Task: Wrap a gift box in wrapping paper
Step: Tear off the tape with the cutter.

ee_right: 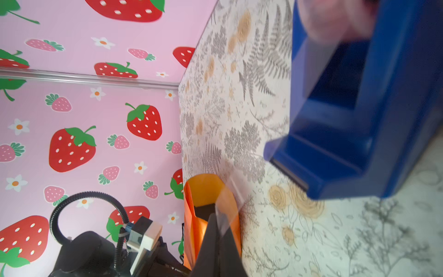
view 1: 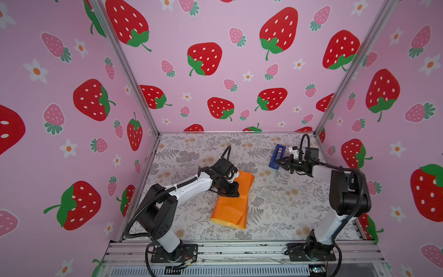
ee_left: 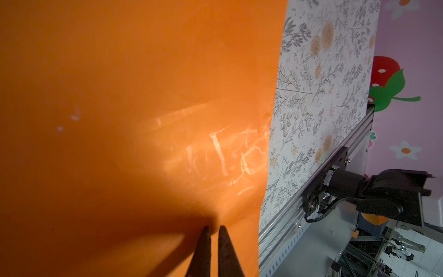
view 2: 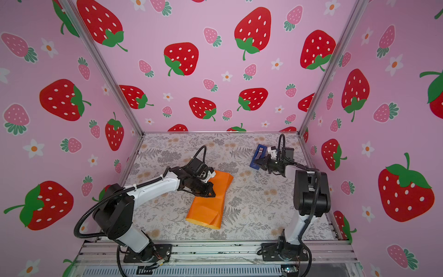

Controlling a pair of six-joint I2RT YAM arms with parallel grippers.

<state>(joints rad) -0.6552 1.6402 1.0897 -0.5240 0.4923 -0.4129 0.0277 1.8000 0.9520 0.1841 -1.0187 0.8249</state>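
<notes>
The orange wrapping paper point(view 1: 230, 208) point(view 2: 207, 212) lies folded into a flattened tube at the middle of the table. The gift box is hidden in both top views; in the right wrist view a dark corner of the gift box point(ee_right: 203, 210) shows inside the tube's open end point(ee_right: 208, 189). My left gripper point(view 1: 233, 193) point(view 2: 212, 191) point(ee_left: 213, 227) rests tip-down on the paper point(ee_left: 119, 96), jaws almost together. My right gripper point(view 1: 275, 162) point(view 2: 256, 163) point(ee_right: 217, 215) is shut on a clear tape strip point(ee_right: 227, 191) running from the blue tape dispenser point(view 1: 277, 154) point(view 2: 259, 153) point(ee_right: 359, 120).
The grey floral table covering point(view 1: 275, 203) is bounded by pink strawberry walls on three sides. An aluminium rail point(view 1: 239, 249) with both arm bases runs along the front edge. The dispenser stands at the back right, near the right wall's frame post point(view 1: 318, 134).
</notes>
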